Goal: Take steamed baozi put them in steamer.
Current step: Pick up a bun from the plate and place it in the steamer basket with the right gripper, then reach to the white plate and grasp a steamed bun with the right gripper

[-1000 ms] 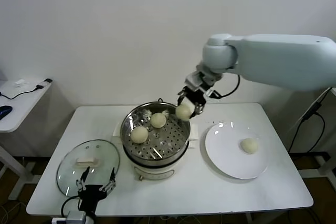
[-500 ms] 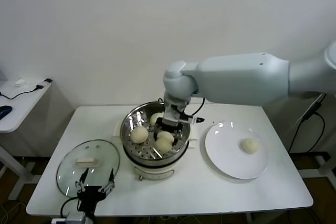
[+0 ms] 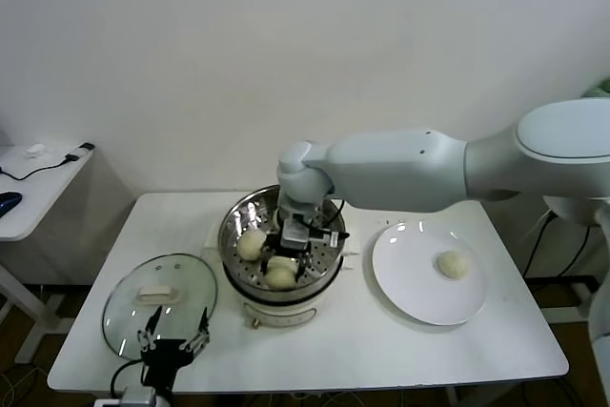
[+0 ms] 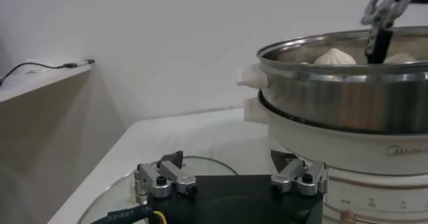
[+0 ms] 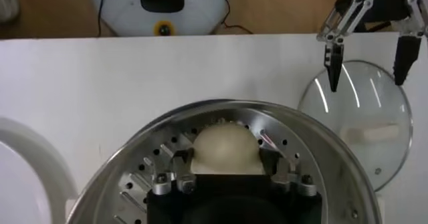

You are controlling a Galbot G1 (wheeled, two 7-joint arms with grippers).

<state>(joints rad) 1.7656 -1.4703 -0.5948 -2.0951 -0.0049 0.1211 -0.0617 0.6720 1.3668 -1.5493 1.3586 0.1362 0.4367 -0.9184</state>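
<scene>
The steamer [image 3: 286, 313] stands mid-table, a steel pot on a cream base. My right gripper [image 3: 282, 269] reaches down into it and is opening around a cream baozi [image 3: 279, 278], low over the front of the perforated floor. In the right wrist view that baozi [image 5: 226, 145] sits between the fingers [image 5: 179, 160] over the basket floor [image 5: 144, 172]. Another baozi [image 3: 251, 245] lies at the basket's left; the arm hides the back. One baozi [image 3: 453, 264] lies on the white plate [image 3: 410, 278]. My left gripper [image 3: 174, 335] is open and empty at the table's front left.
The glass lid [image 3: 157, 297] with a cream handle lies flat left of the steamer, just behind my left gripper [image 4: 231, 173]. The left wrist view shows the steamer [image 4: 348, 91] side-on with bun tops [image 4: 334, 57] above the rim. A side desk [image 3: 38, 173] stands far left.
My right gripper has carried the baozi from above the steamer's right rim down into the basket, toward its front. The left arm has not moved.
</scene>
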